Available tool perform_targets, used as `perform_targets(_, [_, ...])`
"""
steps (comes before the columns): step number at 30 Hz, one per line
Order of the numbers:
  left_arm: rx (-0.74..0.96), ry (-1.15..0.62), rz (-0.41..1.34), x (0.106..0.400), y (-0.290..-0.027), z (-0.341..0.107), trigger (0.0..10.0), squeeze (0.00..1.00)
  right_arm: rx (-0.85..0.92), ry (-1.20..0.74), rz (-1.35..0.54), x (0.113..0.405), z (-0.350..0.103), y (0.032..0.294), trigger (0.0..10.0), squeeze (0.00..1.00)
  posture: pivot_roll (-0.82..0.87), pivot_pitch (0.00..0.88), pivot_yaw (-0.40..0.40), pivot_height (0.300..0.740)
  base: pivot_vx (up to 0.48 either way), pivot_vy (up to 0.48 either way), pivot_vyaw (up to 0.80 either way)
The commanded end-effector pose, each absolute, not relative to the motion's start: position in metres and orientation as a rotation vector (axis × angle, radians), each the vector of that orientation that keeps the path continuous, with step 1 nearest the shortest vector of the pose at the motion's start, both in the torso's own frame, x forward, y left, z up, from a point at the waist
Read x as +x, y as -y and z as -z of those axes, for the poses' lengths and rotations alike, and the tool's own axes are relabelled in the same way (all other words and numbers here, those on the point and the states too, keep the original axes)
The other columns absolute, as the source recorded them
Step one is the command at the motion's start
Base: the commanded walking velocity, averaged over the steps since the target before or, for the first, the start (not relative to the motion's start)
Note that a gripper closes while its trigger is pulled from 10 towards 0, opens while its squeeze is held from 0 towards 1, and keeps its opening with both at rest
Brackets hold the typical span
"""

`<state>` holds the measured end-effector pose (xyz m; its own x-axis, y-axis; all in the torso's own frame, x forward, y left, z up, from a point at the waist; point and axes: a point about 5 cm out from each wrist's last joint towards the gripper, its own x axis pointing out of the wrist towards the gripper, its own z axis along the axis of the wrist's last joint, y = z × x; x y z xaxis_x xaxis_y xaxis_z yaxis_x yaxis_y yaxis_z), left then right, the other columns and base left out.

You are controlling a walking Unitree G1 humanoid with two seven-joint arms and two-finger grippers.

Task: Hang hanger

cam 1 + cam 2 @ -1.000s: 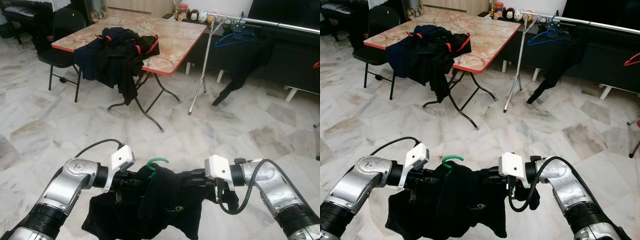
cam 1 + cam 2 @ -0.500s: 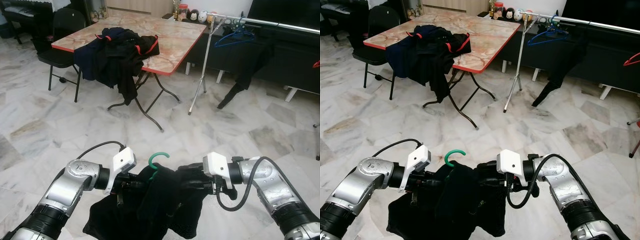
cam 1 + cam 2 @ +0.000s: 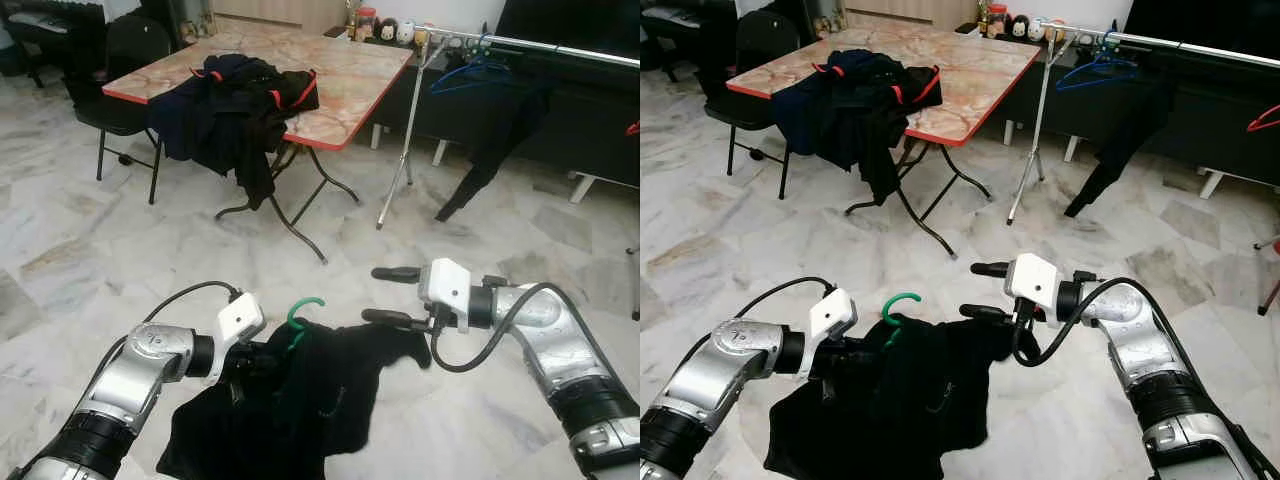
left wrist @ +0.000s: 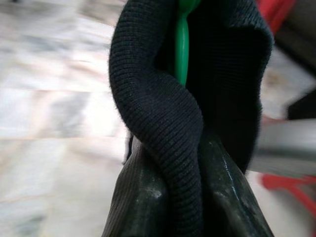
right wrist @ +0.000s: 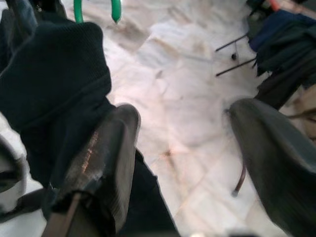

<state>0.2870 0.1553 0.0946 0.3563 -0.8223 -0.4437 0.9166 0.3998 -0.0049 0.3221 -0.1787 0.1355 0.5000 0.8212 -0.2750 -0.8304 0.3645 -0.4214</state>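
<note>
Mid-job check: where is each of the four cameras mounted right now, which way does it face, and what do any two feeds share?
Left eye: head, facing forward and down; both silver arms, left gripper clamping the black garment on the green hanger, right gripper open beside it.
Right eye: same head, same scene, slightly shifted; table and clothes rack ahead.
Left wrist: along its fingers, pinching garment and hanger.
Right wrist: between spread fingers, toward floor and garment.
Shared: hanger hook in both eyes and right wrist.
</note>
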Motion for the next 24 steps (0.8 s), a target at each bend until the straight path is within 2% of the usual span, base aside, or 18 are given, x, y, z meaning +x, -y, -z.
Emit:
perform_targets(1, [0.305, -0.362, 1.038, 0.297, -0.162, -0.099, 0.0, 0.0, -0.576, -0.013, -0.949, 0.33, -0.138, 0.186, 10.0, 1.0, -0.12, 0.0, -0.009, 0.74, 0.0, 0.0, 0.0])
perform_targets(2, [0.331, -0.337, 0.911, 0.305, -0.17, -0.096, 0.8, 0.0, -0.596, -0.02, -0.799, 0.338, -0.136, 0.192, 10.0, 1.0, -0.13, 0.0, -0.006, 0.74, 0.0, 0.0, 0.0])
perform_targets(3, [0.345, -0.322, 0.862, 0.308, -0.173, -0.095, 0.8, 0.0, -0.604, -0.017, -0.732, 0.341, -0.135, 0.196, 10.0, 1.0, -0.13, 0.0, -0.006, 0.74, 0.0, 0.0, 0.0])
perform_targets(4, [0.35, -0.303, 0.767, 0.313, -0.18, -0.095, 5.9, 0.0, -0.588, -0.011, -0.623, 0.345, -0.135, 0.201, 10.0, 1.0, -0.14, 0.0, -0.004, 0.74, 0.0, 0.0, 0.0])
perform_targets(5, [0.343, -0.288, 0.669, 0.317, -0.187, -0.095, 10.0, 0.0, -0.54, -0.021, -0.51, 0.348, -0.132, 0.207, 10.0, 0.64, -0.14, 0.0, -0.001, 0.74, 0.0, 0.0, 0.0])
perform_targets(6, [0.335, -0.28, 0.602, 0.319, -0.193, -0.094, 10.0, 0.0, -0.496, -0.028, -0.436, 0.349, -0.129, 0.212, 10.0, 0.45, -0.14, 0.0, 0.001, 0.74, 0.0, 0.0, 0.0])
perform_targets(7, [0.335, -0.271, 0.527, 0.321, -0.199, -0.093, 10.0, 0.0, -0.437, -0.04, -0.356, 0.348, -0.124, 0.216, 10.0, 0.06, -0.14, 0.0, 0.004, 0.74, 0.0, 0.0, 0.0])
perform_targets(8, [0.333, -0.268, 0.445, 0.32, -0.207, -0.09, 10.0, 0.0, -0.355, -0.049, -0.262, 0.345, -0.115, 0.221, 10.0, 0.0, -0.14, 0.0, 0.009, 0.74, 0.0, 0.0, 0.0])
perform_targets(12, [0.282, -0.253, 0.302, 0.315, -0.224, -0.083, 10.0, 0.0, -0.185, -0.064, -0.093, 0.334, -0.096, 0.226, 10.0, 0.0, -0.14, 0.0, 0.017, 0.74, 0.0, 0.0, 0.0])
perform_targets(17, [0.153, -0.203, 0.139, 0.304, -0.24, -0.078, 10.0, 0.0, -0.133, -0.073, 0.049, 0.314, -0.074, 0.228, 10.0, 0.0, -0.14, 0.0, 0.021, 0.74, 0.0, 0.0, 0.0])
perform_targets(24, [0.001, -0.141, 0.134, 0.292, -0.226, -0.071, 10.0, 0.0, -0.057, -0.145, 0.204, 0.285, -0.044, 0.225, 10.0, 0.0, -0.16, 0.0, 0.018, 0.74, 0.0, 0.0, 0.0])
